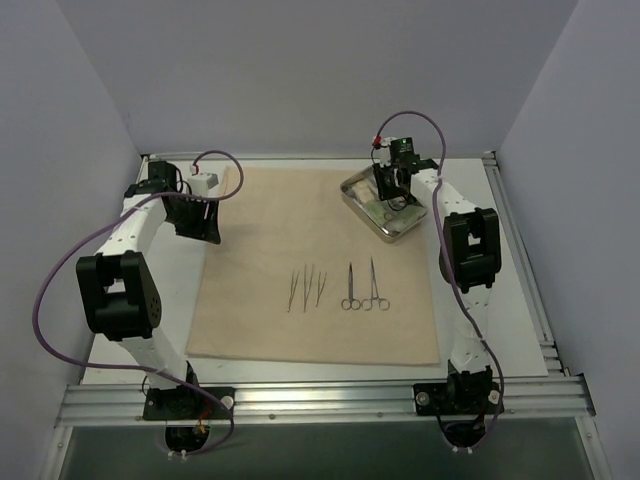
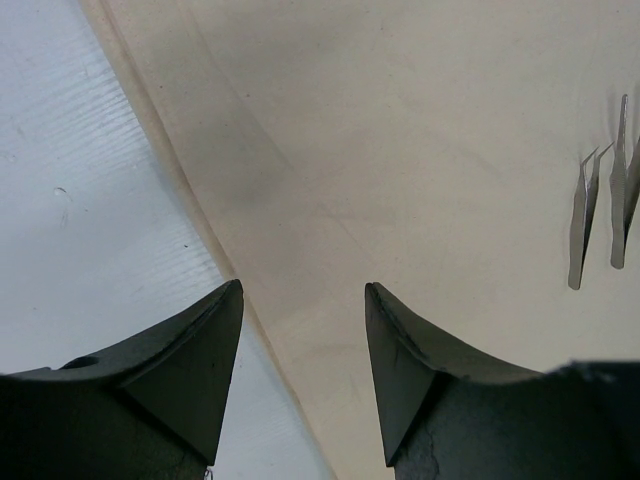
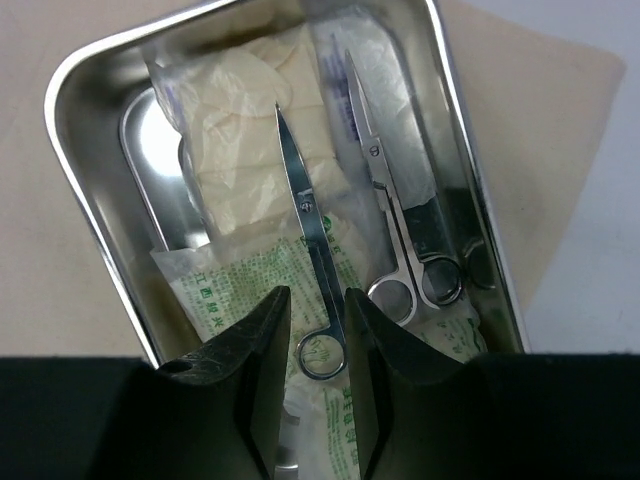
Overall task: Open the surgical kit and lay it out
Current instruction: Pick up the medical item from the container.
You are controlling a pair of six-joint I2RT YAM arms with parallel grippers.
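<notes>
A white tabletop (image 1: 512,335) fills the floor of a small enclosed booth, seen from above. Up close, in the left wrist view, the tabletop (image 2: 90,200) shows fine parallel ribbing and a few faint marks; in the right wrist view a bare patch of the tabletop (image 3: 590,270) appears at the right edge. A silver aluminium rail (image 1: 330,400) with long slots runs across the near edge. A second rail (image 1: 521,250) follows the right side and a thinner back rail (image 1: 290,158) the far edge. Plain pale lavender-grey walls rise behind (image 1: 320,70), left (image 1: 50,150) and right (image 1: 590,150). Below the near rail lies a dull grey strip (image 1: 350,450).
</notes>
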